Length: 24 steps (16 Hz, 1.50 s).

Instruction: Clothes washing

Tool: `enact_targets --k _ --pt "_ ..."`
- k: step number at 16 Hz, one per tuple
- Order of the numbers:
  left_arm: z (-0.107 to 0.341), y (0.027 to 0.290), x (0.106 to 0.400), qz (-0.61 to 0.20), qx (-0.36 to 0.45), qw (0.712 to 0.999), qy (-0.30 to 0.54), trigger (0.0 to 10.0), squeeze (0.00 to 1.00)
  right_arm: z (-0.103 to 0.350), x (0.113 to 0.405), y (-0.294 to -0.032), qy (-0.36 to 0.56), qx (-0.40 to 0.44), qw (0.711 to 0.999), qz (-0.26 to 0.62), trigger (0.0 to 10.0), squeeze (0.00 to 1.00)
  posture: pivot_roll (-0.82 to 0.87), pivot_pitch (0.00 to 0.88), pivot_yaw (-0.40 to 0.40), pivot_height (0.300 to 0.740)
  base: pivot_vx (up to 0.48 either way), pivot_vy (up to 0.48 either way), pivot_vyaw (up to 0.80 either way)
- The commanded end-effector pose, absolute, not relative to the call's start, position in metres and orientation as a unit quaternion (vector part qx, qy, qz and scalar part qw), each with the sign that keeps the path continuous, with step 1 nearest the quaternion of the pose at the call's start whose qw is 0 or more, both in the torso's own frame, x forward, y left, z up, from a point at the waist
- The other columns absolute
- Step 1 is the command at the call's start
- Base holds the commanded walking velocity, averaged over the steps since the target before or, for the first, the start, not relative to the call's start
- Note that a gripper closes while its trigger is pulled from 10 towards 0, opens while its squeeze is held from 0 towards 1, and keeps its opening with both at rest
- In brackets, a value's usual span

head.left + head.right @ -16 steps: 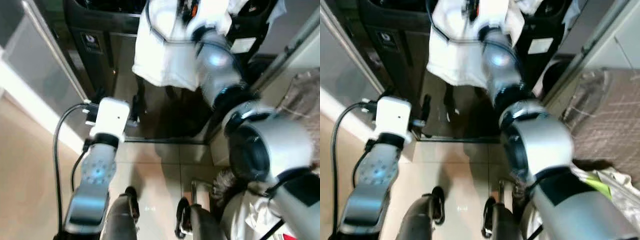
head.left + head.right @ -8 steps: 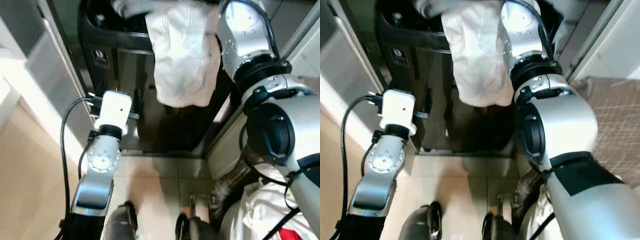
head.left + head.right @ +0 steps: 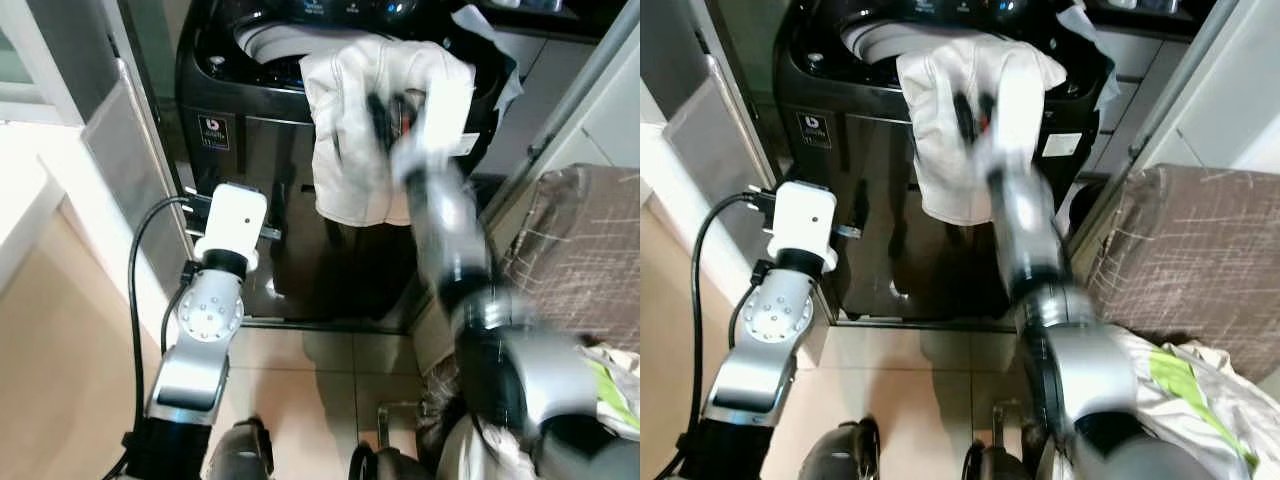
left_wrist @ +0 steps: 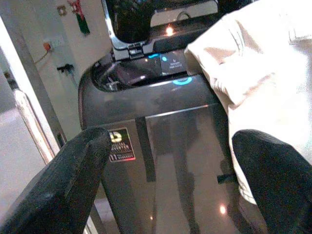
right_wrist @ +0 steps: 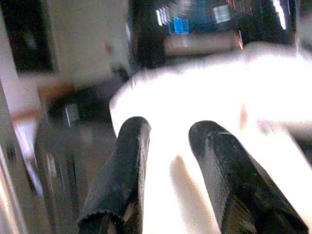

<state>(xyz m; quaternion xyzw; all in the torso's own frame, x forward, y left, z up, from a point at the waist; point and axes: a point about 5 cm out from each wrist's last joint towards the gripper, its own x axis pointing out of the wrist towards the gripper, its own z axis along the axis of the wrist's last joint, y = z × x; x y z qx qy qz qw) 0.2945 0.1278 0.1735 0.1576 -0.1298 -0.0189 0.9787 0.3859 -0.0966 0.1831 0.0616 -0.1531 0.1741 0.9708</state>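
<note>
A black top-loading washing machine (image 3: pixel 250 130) stands ahead with its lid up and its white drum showing. A white garment (image 3: pixel 350 180) hangs over the machine's front rim and down its front panel. My right gripper (image 3: pixel 385 110) reaches out over that rim, blurred, and is open in front of the white garment (image 5: pixel 243 97); its fingers (image 5: pixel 131 161) have nothing held between them. My left arm (image 3: pixel 205 310) is held low in front of the machine's left side. My left gripper (image 4: pixel 170 161) is open, with nothing between its fingers, and points at the front panel.
A brown checked basket (image 3: pixel 580 250) stands right of the machine. Loose laundry (image 3: pixel 1180 400) lies below the basket. A grey panel (image 3: pixel 120 170) and a white ledge line the left side. Tiled floor (image 3: pixel 320 360) lies between me and the machine.
The camera has tilted up, so more of the machine's top shows. My right arm has stretched forward. The left arm has hardly moved.
</note>
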Motion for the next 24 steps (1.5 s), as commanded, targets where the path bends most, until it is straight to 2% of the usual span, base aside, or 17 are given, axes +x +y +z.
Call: enact_targets --k 1,4,5,6,8,11,14,16,18,21,24 --pt "0.175 0.128 0.296 -0.019 0.153 0.979 -0.133 10.0 0.0 0.191 0.384 -0.096 -0.173 0.047 0.966 0.186 10.0 0.0 0.05 0.04 -0.047 0.74 0.0 0.0 0.0" --pt "0.176 0.131 0.297 -0.011 0.148 0.98 -0.133 10.0 0.0 0.139 0.371 -0.104 -0.09 0.019 0.98 0.176 10.0 0.0 0.04 0.057 -0.028 0.74 0.0 0.0 0.0" --pt "0.178 0.132 0.293 -0.011 0.146 0.98 -0.133 10.0 0.0 0.123 0.367 -0.106 -0.061 -0.01 0.985 0.162 10.0 0.0 0.06 0.115 -0.008 0.74 0.0 0.0 0.0" --pt "0.179 0.133 0.29 -0.012 0.145 0.98 -0.133 10.0 0.0 0.121 0.365 -0.106 -0.06 -0.022 0.986 0.157 10.0 0.0 0.06 0.115 -0.008 0.74 0.0 0.0 0.0" --pt "0.177 0.14 0.268 -0.023 0.154 0.981 -0.119 10.0 0.0 0.106 0.364 -0.1 -0.003 -0.033 0.99 0.136 10.0 0.0 0.14 0.242 0.014 0.74 0.0 0.0 0.0" --pt "0.174 0.15 0.241 -0.011 0.166 0.982 -0.095 10.0 0.0 0.111 0.372 -0.094 0.019 -0.062 0.99 0.122 10.0 0.0 0.24 0.297 -0.009 0.74 0.0 0.0 0.0" --pt "0.165 0.153 0.24 0.007 0.165 0.983 -0.078 10.0 0.0 0.118 0.374 -0.086 0.012 -0.037 0.99 0.138 10.0 0.0 0.22 0.243 -0.055 0.74 0.0 0.0 0.0" --pt "0.156 0.153 0.249 0.016 0.145 0.987 -0.06 10.0 0.0 0.119 0.367 -0.082 -0.028 -0.014 0.985 0.171 10.0 0.0 0.17 0.168 -0.081 0.74 0.0 0.0 0.0" --pt "0.15 0.148 0.264 0.014 0.144 0.988 -0.054 10.0 0.0 0.116 0.363 -0.091 -0.033 -0.008 0.984 0.176 10.0 0.0 0.11 0.101 -0.088 0.74 0.0 0.0 0.0" --pt "0.141 0.144 0.279 0.015 0.103 0.994 -0.036 10.0 0.0 0.108 0.36 -0.107 -0.021 -0.023 0.987 0.157 10.0 0.0 0.06 0.038 -0.078 0.74 0.0 0.126 -0.66" --pt "0.146 0.141 0.289 0.016 0.113 0.992 -0.054 10.0 0.0 0.112 0.36 -0.106 -0.033 -0.038 0.985 0.164 10.0 0.0 0.06 0.023 -0.074 0.74 0.0 0.0 0.0"
